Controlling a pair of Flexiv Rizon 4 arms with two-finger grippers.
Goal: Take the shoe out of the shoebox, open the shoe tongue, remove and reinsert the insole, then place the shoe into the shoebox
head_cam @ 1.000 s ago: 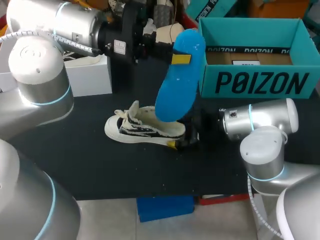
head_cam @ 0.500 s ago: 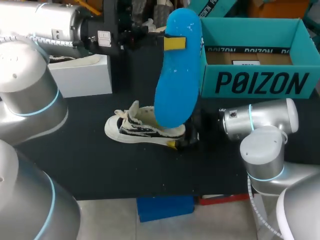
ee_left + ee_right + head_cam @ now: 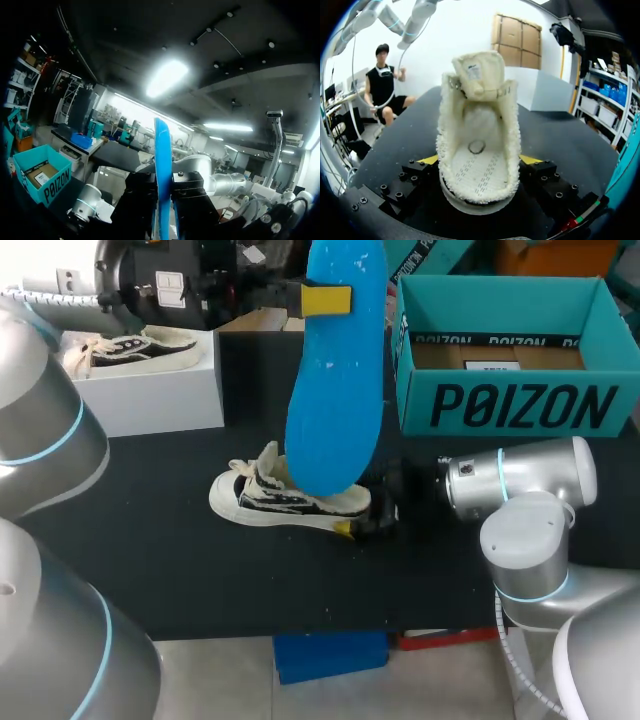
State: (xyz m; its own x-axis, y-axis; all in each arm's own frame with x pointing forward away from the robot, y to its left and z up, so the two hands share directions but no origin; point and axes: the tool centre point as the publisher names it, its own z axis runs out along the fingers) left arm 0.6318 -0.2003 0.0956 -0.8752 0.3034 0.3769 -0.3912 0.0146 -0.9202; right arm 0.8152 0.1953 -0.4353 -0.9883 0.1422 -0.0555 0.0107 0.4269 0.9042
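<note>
The left gripper (image 3: 325, 298) is clenched on the blue insole (image 3: 335, 380), high above the black table (image 3: 170, 560). In the head view only one yellow fingertip (image 3: 326, 299) shows, flat on the insole's near face close to its upper end; the other is hidden behind it. The insole hangs nearly upright. Its upper end is cut off by the view's edge, and its lower end covers the middle of the shoe (image 3: 270, 502); whether they touch I cannot tell. In the left wrist view the insole (image 3: 162, 170) shows edge-on, a thin blue strip pinched between two black finger blocks.

The shoe sits on its sole on the table, toe toward the head view's left, laces loose. The right gripper (image 3: 479, 161) grasps its heel: in the right wrist view a yellow tip presses each side of the heel. The tongue (image 3: 477, 75) stands up, leaving the inside open, with a ring mark on the footbed. In the head view this gripper shows to the right of the heel, black against the black table.

The teal shoebox (image 3: 510, 400) stands open at the back right, apart from the shoe; something flat lies inside, hard to make out. A white box (image 3: 170, 390) at the back left holds a second shoe (image 3: 130, 350).
</note>
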